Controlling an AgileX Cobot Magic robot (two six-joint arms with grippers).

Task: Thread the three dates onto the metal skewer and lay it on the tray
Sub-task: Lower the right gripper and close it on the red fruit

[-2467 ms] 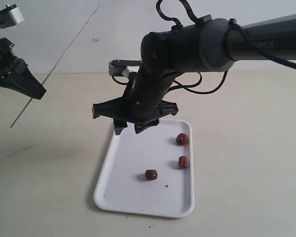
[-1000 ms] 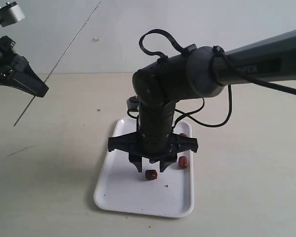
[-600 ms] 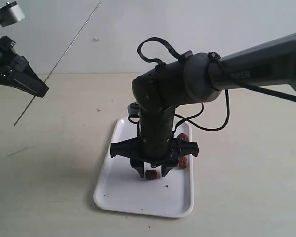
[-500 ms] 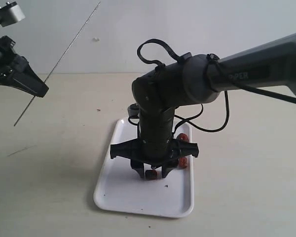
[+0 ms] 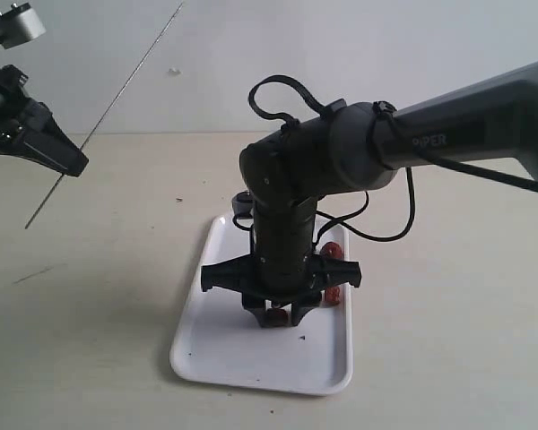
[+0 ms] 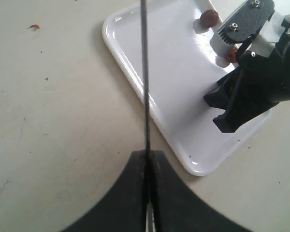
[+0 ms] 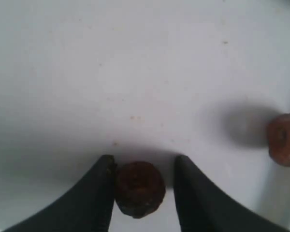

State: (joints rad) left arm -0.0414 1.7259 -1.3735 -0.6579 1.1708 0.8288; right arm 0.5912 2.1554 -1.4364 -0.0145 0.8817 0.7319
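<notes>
Over a pale table (image 5: 90, 296), the left fingers (image 5: 56, 154) are closed on the metal skewer (image 5: 117, 94), holding the thin rod slanted in the air, well apart from the tray (image 5: 251, 372) and bare along its whole visible length. The right arm reaches down onto the white tray, where its right fingers (image 7: 99, 198) stand open on either side of the nearest date (image 7: 139, 188). In the right wrist view the fruit touches one finger, while a narrow gap shows at the other, so the grip does not look made. A second date (image 7: 283, 139) lies on the tray nearby, and the left wrist view shows a third date (image 6: 209, 18) farther along the tray, beyond the right arm. By this evidence the job is at its very start: the skewer is in hand and ready, but none of the three dates has been lifted or threaded. Closing on this first fruit, bringing it to the rod's point and pushing it on come next, then the same for the other two, and last the loaded skewer must be laid on the tray.
</notes>
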